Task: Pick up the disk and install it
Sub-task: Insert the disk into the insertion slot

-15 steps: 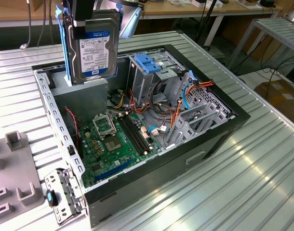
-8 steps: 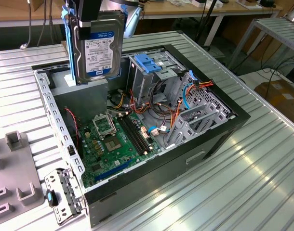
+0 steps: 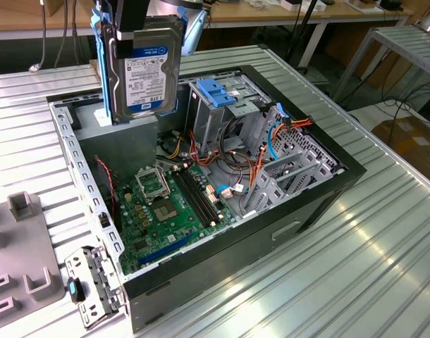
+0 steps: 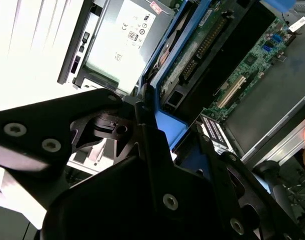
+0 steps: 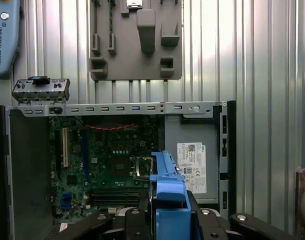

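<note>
Up over one corner of the open computer case (image 3: 321,190), toward the exterior view's left, the disk (image 3: 146,67) hangs upright. The tool (image 3: 127,24) is pinching it from the top, pressed together on the bright blue plastic carrier that frames it. In the first wrist view that blue carrier sits right between the black fingers (image 5: 212,225), with the case well below it.

Label-wise: the disk's flat face has a white sticker with a blue band and small dark print, facing the exterior camera. The rest of that face is bare silvery metal. In the second wrist view you get the disk's other side, a green circuit board with a dark connector strip. Below it sits a grey metal box (image 4: 122,40) with its own white printed sticker.

Inside the case there's a green motherboard (image 3: 166,211) with black slots and a square socket. Beside it stands a tall grey metal cage (image 3: 222,116) topped by a light-blue plastic latch plate. Orange and blue cables (image 3: 271,137) loop next to the cage.

It all rests on a ribbed, shiny aluminium counter (image 3: 384,239). A matte grey fixture plate (image 3: 17,246) with blocky raised shapes lies on it too, at the exterior view's left.
</note>
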Robot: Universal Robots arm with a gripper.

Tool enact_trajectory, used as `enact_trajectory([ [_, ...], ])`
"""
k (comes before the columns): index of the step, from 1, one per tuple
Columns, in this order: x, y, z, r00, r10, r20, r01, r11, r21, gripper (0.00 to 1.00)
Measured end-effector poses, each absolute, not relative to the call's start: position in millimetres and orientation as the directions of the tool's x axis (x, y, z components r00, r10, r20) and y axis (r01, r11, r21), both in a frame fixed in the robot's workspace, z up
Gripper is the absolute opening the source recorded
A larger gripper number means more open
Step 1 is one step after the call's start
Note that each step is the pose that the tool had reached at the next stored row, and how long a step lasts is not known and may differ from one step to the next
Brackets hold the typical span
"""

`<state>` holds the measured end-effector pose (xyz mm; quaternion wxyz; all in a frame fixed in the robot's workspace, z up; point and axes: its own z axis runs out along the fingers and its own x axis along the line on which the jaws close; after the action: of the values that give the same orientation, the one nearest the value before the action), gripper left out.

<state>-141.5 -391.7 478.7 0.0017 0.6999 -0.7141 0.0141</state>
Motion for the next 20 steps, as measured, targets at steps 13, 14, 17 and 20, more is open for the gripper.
enact_trajectory([
  [13, -142, -406, 479, -0.020, -1.000, 0.022, -1.000, 0.020, -0.018, 0.37],
  [14, -142, -410, 479, -0.020, -1.000, 0.022, -1.000, 0.020, -0.018, 0.37],
  [17, -142, -417, 479, -0.020, -1.000, 0.022, -1.000, 0.020, -0.018, 0.37],
  [20, -142, -422, 479, -0.020, -1.000, 0.022, -1.000, 0.020, -0.018, 0.37],
])
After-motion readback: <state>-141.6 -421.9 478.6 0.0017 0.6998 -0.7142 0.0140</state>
